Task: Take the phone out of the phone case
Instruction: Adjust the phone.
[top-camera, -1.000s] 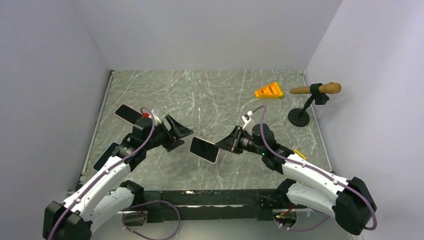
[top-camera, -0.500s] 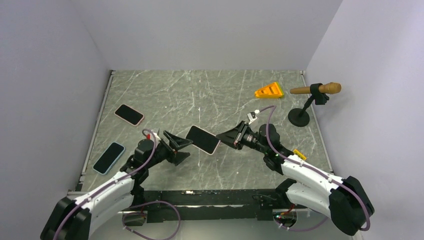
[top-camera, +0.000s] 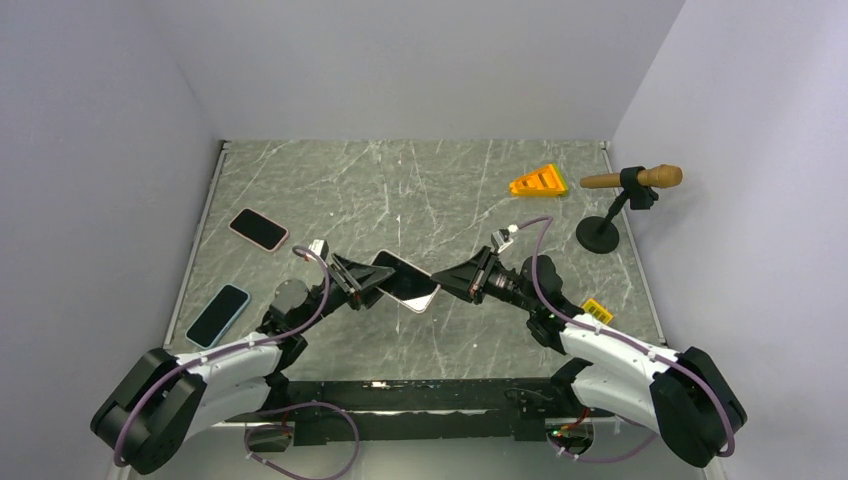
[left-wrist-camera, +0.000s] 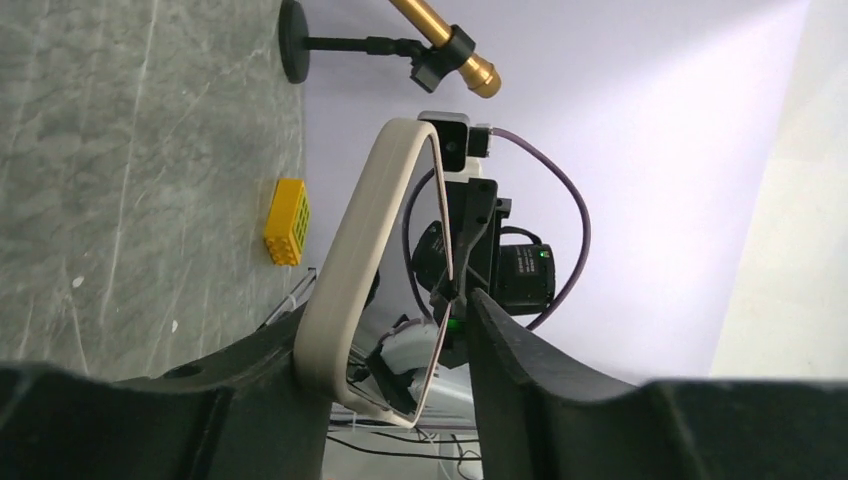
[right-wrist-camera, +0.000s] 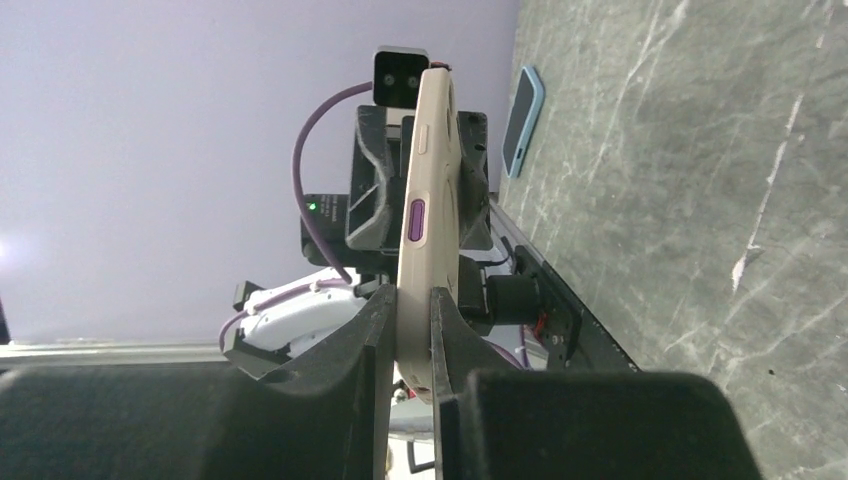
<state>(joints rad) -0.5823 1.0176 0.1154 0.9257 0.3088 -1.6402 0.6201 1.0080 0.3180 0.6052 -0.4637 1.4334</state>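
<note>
The phone in its beige case (top-camera: 405, 281) hangs in the air over the middle of the table, held between the two arms. My right gripper (top-camera: 447, 283) is shut on its right end. In the right wrist view the case (right-wrist-camera: 425, 190) stands edge-on and both fingers of my right gripper (right-wrist-camera: 410, 300) press on it. My left gripper (top-camera: 362, 281) is at the phone's left end. In the left wrist view the beige case rim (left-wrist-camera: 355, 250) lies between the spread fingers of my left gripper (left-wrist-camera: 390, 320); it is against the left finger, with a small gap at the right finger.
A pink phone (top-camera: 258, 229) and a blue phone (top-camera: 217, 315) lie on the left of the table. An orange wedge (top-camera: 538, 181) and a microphone on a stand (top-camera: 630, 180) are at the back right. A yellow brick (top-camera: 597, 309) lies near my right arm.
My left arm turned and moved slightly, and its fingers now straddle the phone's left end. My right gripper carried the phone slightly up and back.
</note>
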